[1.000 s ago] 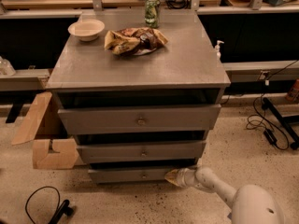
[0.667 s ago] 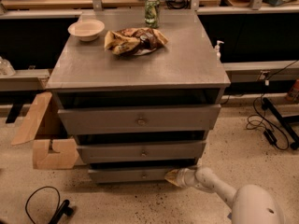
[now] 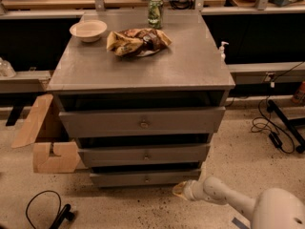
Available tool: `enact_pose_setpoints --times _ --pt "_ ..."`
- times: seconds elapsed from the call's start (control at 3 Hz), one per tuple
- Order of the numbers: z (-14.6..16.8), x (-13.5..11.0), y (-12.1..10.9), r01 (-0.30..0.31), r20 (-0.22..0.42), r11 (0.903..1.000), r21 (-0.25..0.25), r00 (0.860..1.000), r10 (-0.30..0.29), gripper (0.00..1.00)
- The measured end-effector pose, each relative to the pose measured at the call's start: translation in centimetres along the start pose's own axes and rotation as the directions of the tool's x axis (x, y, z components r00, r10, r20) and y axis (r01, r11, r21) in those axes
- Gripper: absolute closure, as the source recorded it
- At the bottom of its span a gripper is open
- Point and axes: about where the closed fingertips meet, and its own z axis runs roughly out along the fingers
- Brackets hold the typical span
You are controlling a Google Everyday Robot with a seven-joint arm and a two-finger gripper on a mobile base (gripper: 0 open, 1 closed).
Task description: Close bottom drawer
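Observation:
The bottom drawer (image 3: 143, 178) is the lowest and slimmest of three grey drawer fronts in the grey cabinet (image 3: 143, 70), with a tiny brass knob (image 3: 147, 179). It sits slightly out, with a dark gap above it. My gripper (image 3: 180, 190) is at the end of the white arm (image 3: 224, 197), low near the floor, just in front of and below the drawer's right end.
On the cabinet top lie a white bowl (image 3: 88, 30), a chip bag (image 3: 138, 41) and a green can (image 3: 155, 12). A cardboard box (image 3: 45, 137) stands at the left. A black cable (image 3: 47, 209) lies on the floor at lower left, cables and a stand at right.
The gripper has backed away from the right end of the bottom drawer; nothing else has visibly moved.

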Motion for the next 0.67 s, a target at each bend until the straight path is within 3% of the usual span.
enact_pose_setpoints --times 0.33,0.67 --pt "-10.5 3.2 -0.8 0.087 -0.124 0.9876 0.131 0.99 -0.071 1.0" --pt "-19.8 3.8 -3.0 0.158 -0.235 0.9522 0.262 0.967 -0.096 1.0"
